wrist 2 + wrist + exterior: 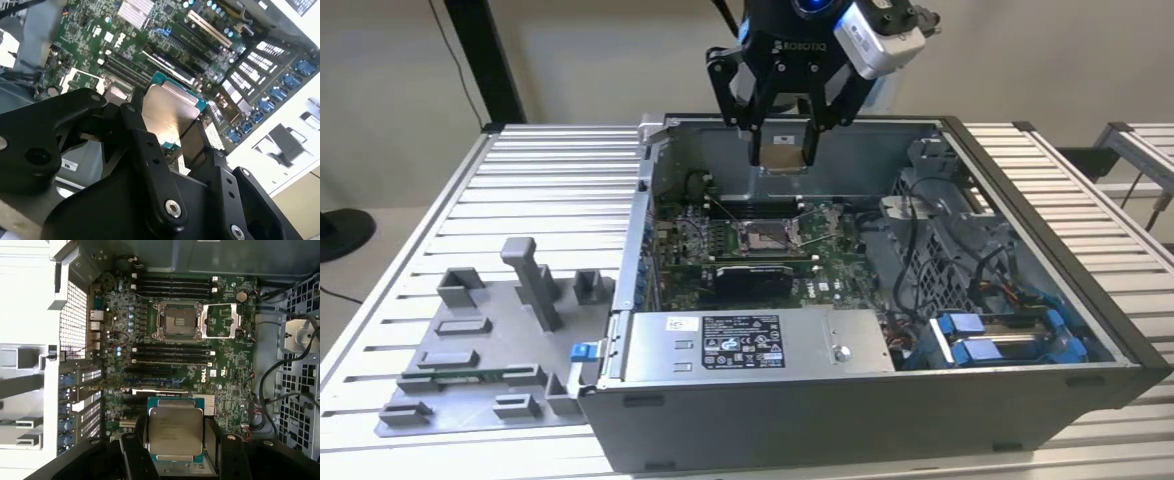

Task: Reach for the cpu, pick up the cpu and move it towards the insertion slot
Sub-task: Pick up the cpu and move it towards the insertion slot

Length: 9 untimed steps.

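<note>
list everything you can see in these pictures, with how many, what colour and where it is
cpu: one, silvery top with a thin rim, held in the end effector above the open case.
insertion slot: one, shiny silver frame with a dark centre, on the green board, its cover frame swung open beside it.
computer case: one, grey, lying open on the table.
power supply: one, silver with a black label, at the case's near edge.
tray: one, grey plastic with upright blocks, at the exterior view's left.
table: one, ribbed silver metal.
end effector: one, black, shut on the cpu.
</note>
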Motion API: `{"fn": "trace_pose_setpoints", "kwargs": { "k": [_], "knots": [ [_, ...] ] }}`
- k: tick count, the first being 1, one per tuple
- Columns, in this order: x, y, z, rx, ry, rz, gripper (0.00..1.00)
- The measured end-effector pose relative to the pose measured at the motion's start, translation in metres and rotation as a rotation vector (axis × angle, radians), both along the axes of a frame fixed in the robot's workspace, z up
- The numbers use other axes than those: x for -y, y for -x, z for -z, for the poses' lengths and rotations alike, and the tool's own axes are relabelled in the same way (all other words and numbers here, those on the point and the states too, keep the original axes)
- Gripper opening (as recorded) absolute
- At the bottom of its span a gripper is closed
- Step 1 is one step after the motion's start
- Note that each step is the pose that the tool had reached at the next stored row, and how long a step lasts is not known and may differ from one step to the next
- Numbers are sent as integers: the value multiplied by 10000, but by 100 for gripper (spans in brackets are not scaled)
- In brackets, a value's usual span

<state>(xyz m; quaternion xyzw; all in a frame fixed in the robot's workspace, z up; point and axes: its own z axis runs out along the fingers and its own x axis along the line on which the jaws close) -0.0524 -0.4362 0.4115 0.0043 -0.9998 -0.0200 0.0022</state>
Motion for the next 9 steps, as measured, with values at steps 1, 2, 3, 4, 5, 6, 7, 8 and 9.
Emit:
{"fn": "trace_pose_setpoints", "kwargs": {
  "k": [1,2,3,4,5,6,7,8,9],
  "knots": [
    [-40,0,2,-1,1,1,0],
    [-79,0,4,0,0,1,0],
    [-118,0,7,0,1,1,0],
    [-160,-1,10,0,1,1,0],
    [-197,-2,14,0,1,1,0],
    [-237,-3,18,-1,1,0,0],
    [-276,-4,23,0,1,0,0],
    [-316,-7,28,0,0,1,0],
    [-353,-11,32,0,0,0,0]
  ]
}}
